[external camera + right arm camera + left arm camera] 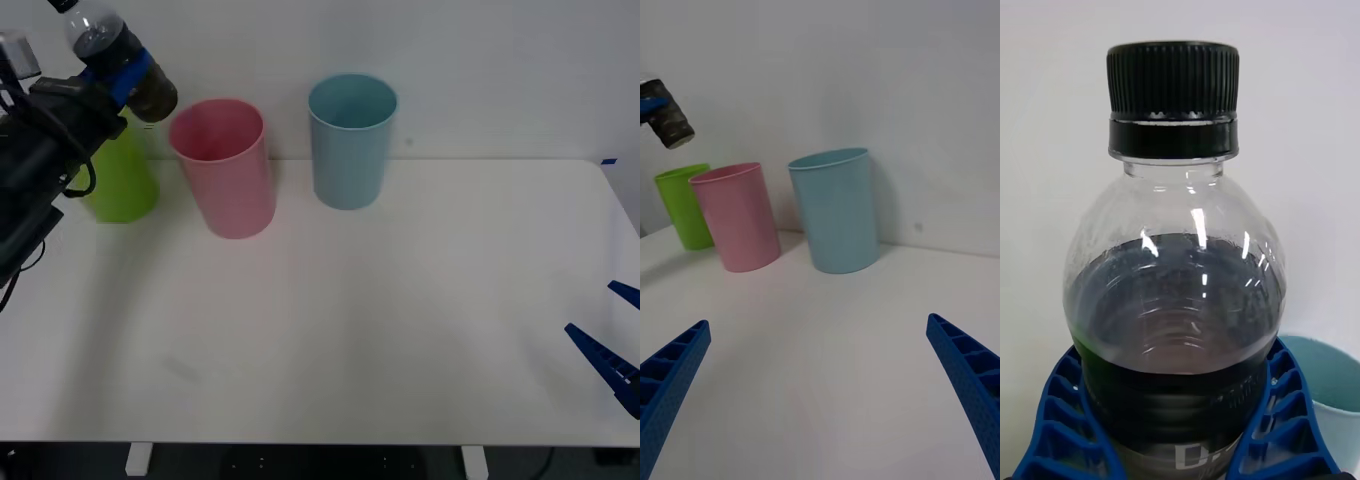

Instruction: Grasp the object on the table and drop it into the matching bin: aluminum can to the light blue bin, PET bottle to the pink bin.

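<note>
PET bottle (1176, 300) — label letter "D" legible — tight in left claw (120, 72), right claw (820, 390) agape.

The setting was a robotics lab or test bench: a plain white table (380, 330) stood against a bare white wall, and three plastic sorting bins, the lime green bin (122, 180), the pink bin (225, 170) and the light blue bin (350, 140), stood lined up along its far edge, with black cabling on the robot arm at the left.
</note>
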